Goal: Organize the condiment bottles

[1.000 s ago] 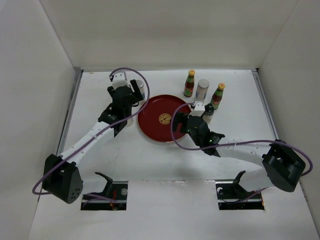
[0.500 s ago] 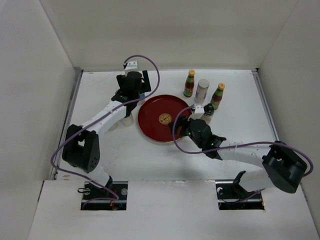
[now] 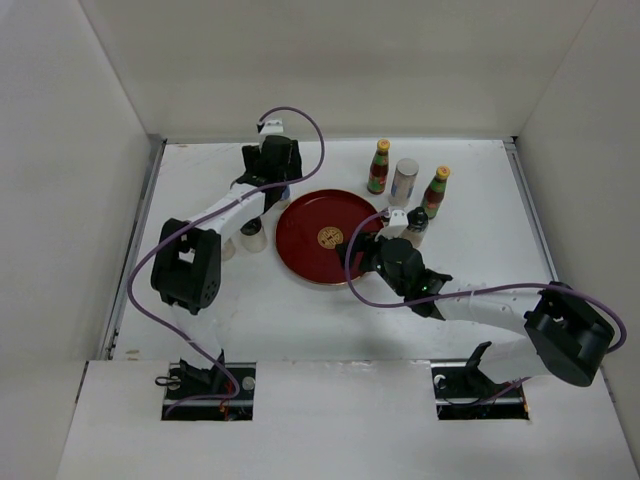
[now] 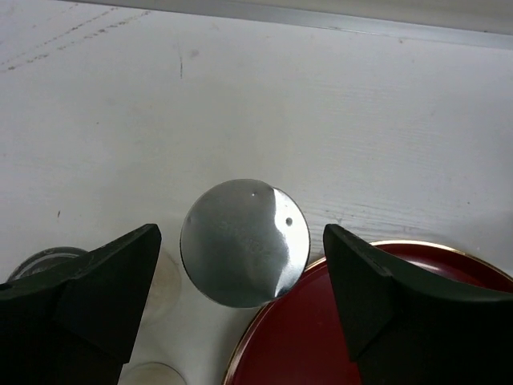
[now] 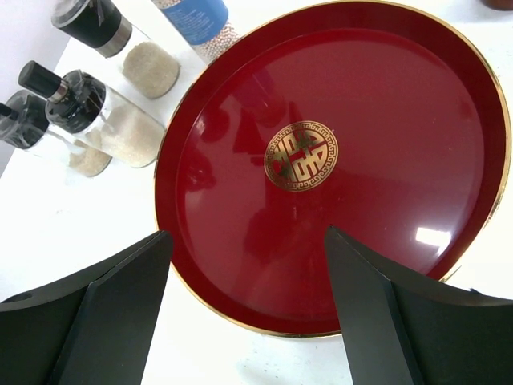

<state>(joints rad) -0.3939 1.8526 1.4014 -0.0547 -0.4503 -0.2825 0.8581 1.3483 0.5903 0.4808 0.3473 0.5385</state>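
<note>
A silver-topped shaker [image 4: 244, 241] stands upright just outside the round red tray's [image 4: 385, 321] back-left rim. My left gripper [image 4: 241, 230] is open and straddles the shaker's top, a thin gap on each side. Seen from above, the left gripper [image 3: 277, 172] hides that shaker. My right gripper [image 5: 248, 233] is open with nothing in it, over the tray's [image 5: 337, 96] edge. Behind the tray stand two yellow-capped sauce bottles [image 3: 378, 166] [image 3: 435, 192] and a second shaker [image 3: 405, 180]. Dark-lidded jars [image 5: 88, 104] stand left of the tray.
One dark-lidded jar [image 3: 416, 227] stands close beside the right wrist, at the tray's right. Another jar [image 3: 253, 235] sits by the left arm. White walls close in the table on three sides, and a metal rail [image 4: 321, 16] runs along the back.
The left arm has swung toward the back and right, bringing its gripper over the shaker, and its jaws have widened. The right arm has barely moved.
</note>
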